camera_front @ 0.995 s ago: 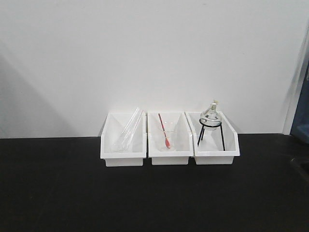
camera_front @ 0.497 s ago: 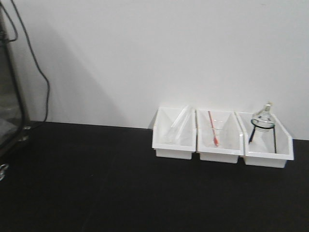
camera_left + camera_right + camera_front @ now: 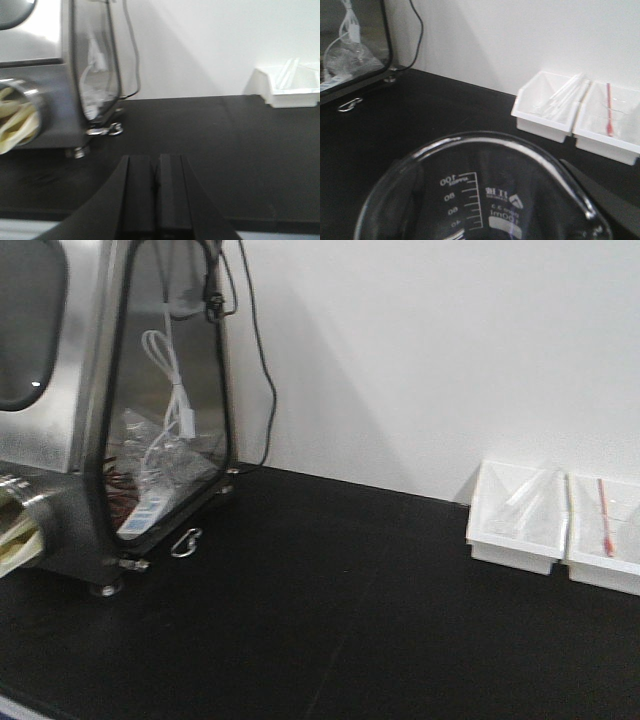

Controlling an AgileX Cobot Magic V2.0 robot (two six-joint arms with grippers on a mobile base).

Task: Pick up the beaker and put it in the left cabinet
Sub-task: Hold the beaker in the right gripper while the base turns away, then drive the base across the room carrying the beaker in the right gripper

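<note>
The clear glass beaker [image 3: 485, 195], with a printed 100 ml scale, fills the bottom of the right wrist view. My right gripper [image 3: 485, 220] is shut on it, with one dark finger [image 3: 605, 202] showing at its right side, and holds it above the black bench. The left cabinet [image 3: 80, 400] is a metal box with a black-framed glass panel at the far left; it also shows in the left wrist view [image 3: 55, 90] and the right wrist view [image 3: 350, 45]. My left gripper [image 3: 156, 172] is shut and empty, low over the bench's front edge. Neither gripper shows in the front view.
Two white bins stand at the right against the wall: one with glass tubes [image 3: 515, 515], one with a red-tipped rod [image 3: 607, 535]. A black cable [image 3: 262, 360] hangs down the wall beside the cabinet. A metal clip [image 3: 186, 542] lies by the cabinet's foot.
The front view has swung left. The bins slid to the right edge, the third bin with the flask left the view, and the cabinet came into view.
</note>
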